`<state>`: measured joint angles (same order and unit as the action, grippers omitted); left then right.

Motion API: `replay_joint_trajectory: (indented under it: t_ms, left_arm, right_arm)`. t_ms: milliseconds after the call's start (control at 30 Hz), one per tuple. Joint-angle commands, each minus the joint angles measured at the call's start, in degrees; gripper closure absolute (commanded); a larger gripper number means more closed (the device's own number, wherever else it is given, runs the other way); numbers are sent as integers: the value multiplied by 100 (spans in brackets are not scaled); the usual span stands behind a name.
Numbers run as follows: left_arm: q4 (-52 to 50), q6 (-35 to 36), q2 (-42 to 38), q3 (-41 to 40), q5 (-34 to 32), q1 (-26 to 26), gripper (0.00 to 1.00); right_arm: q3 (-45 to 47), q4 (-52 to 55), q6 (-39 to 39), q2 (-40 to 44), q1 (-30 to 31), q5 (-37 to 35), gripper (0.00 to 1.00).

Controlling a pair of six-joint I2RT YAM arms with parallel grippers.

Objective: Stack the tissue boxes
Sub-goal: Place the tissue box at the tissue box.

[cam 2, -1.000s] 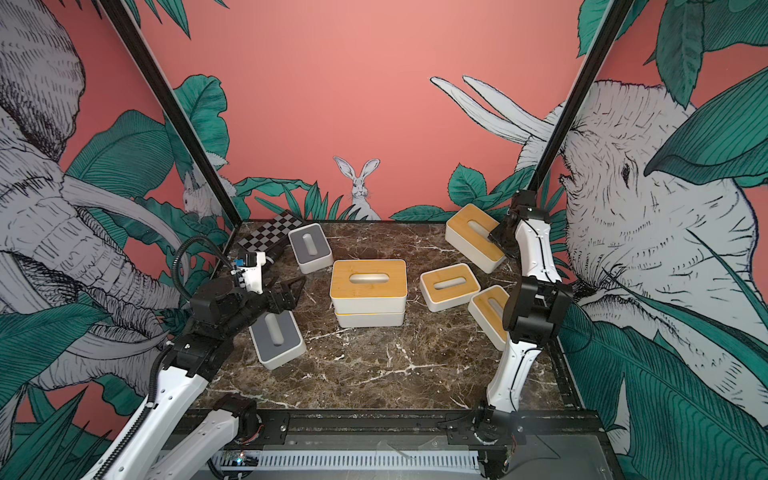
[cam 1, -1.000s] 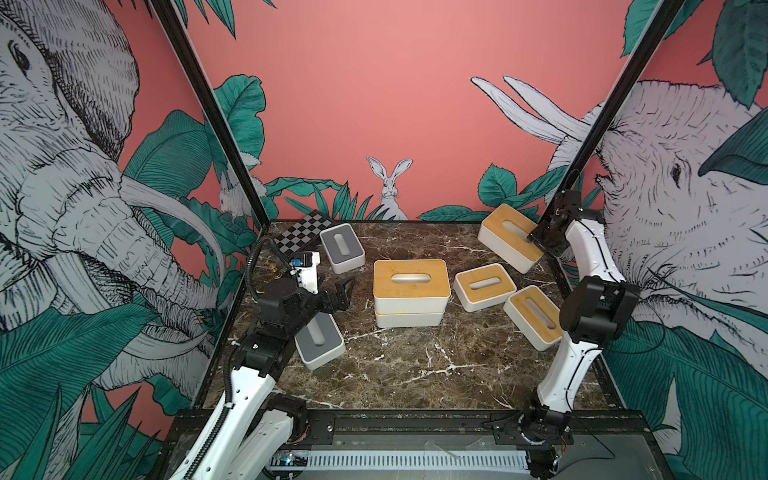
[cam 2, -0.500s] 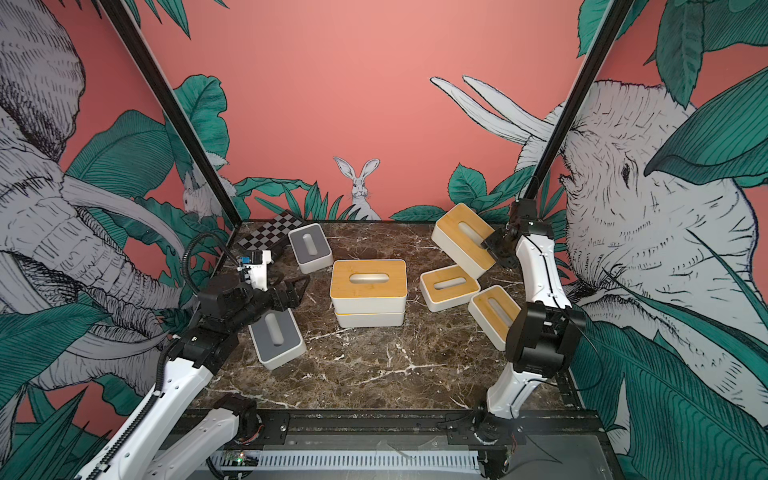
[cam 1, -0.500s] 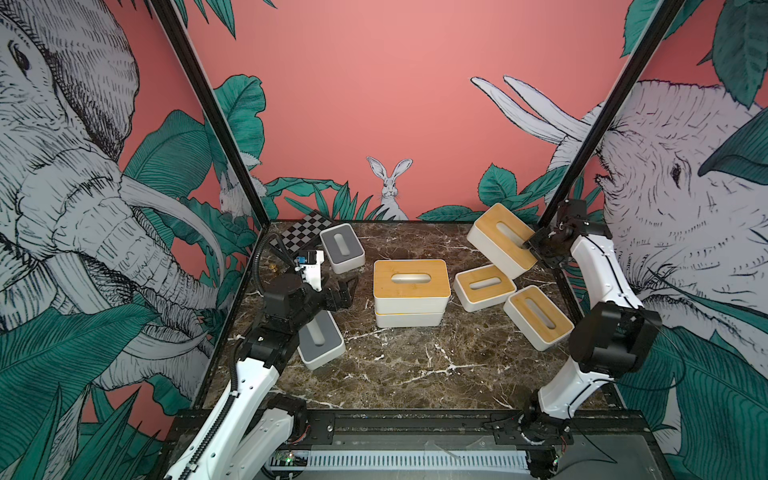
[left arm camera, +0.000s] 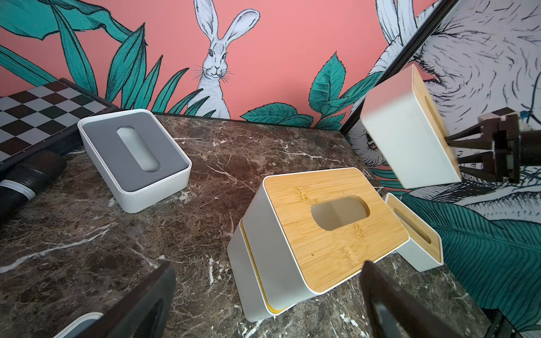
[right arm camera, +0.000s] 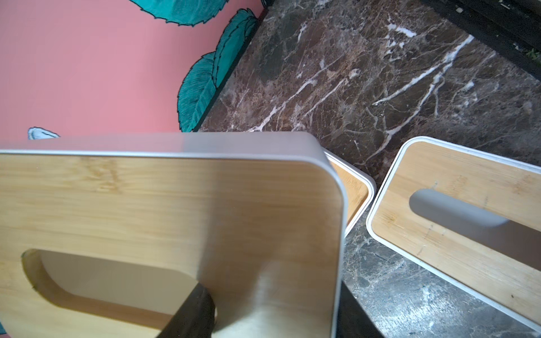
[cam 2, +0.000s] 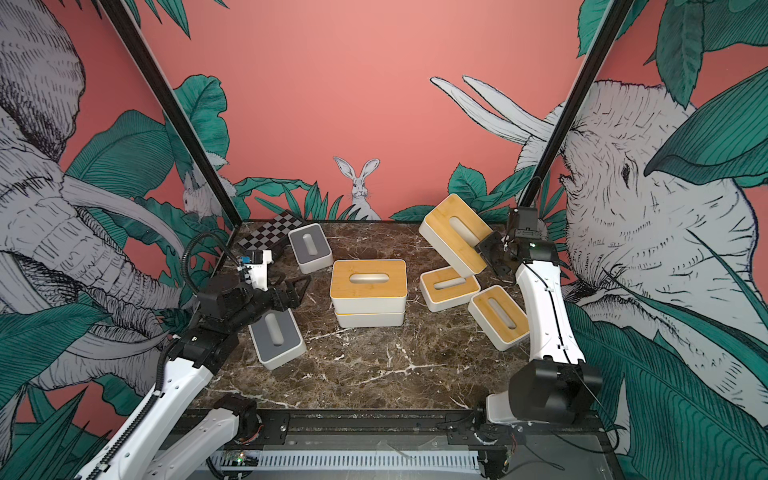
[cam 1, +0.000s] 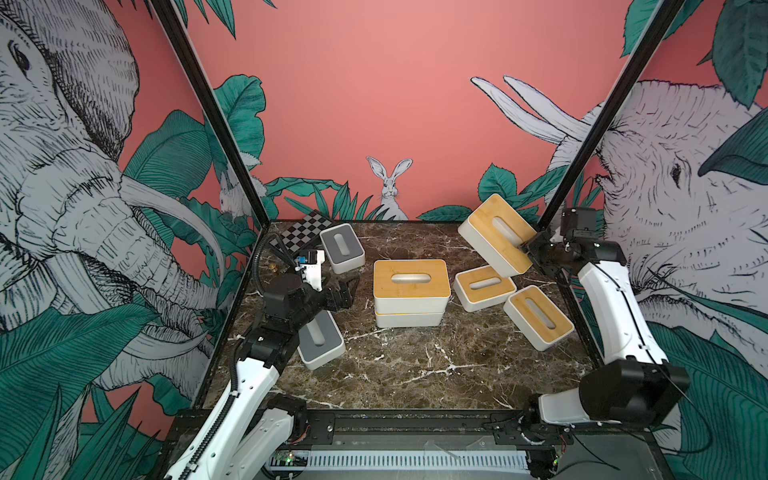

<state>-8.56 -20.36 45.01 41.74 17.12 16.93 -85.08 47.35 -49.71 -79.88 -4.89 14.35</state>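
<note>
My right gripper (cam 1: 530,249) (right arm camera: 275,313) is shut on a bamboo-lidded tissue box (cam 1: 496,232) (cam 2: 455,232) (right arm camera: 175,204), one finger in the lid's slot and one outside the wall. The box hangs tilted above the back right of the table. In the middle, a bamboo-lidded box (cam 1: 411,282) (left arm camera: 330,225) sits on a yellow-lidded box (cam 1: 409,318). Two more bamboo boxes (cam 1: 484,286) (cam 1: 538,316) lie at the right. Grey-lidded boxes lie at the back left (cam 1: 341,247) (left arm camera: 134,155) and front left (cam 1: 320,338). My left gripper (cam 1: 347,291) (left arm camera: 266,264) is open and empty, left of the stack.
A flat checkerboard case (cam 1: 303,235) lies in the back left corner. Black frame posts (cam 1: 582,166) stand at the back corners, with the right one close behind the held box. The marble table (cam 1: 415,374) ends at a black rail in front.
My right gripper has lifted the bamboo box off the back right of the table and carried it up and leftward, tilted. The left gripper stays open, barely moved.
</note>
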Motion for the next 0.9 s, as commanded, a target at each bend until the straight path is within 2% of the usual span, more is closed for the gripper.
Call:
replay_joint_trajectory:
  t_ms: [0, 200, 400, 667, 867]
  left_arm:
    - [204, -97, -28, 25, 113, 5, 0]
    - [180, -140, -54, 95, 133, 10, 0]
    - [61, -150, -78, 249, 156, 9, 0]
    - [115, -288, -70, 266, 170, 11, 0]
    - [205, -477, 49, 434, 420, 8, 0]
  right_arm:
    - [-64, -330, -144, 440, 227, 129, 80]
    - [-475, 125, 43, 747, 523, 37, 80]
    - [-1113, 741, 409, 705, 1090, -201, 80]
    - [-2430, 2088, 987, 120, 1745, -356, 81]
    - [-3500, 2944, 1267, -472, 2351, -563, 81]
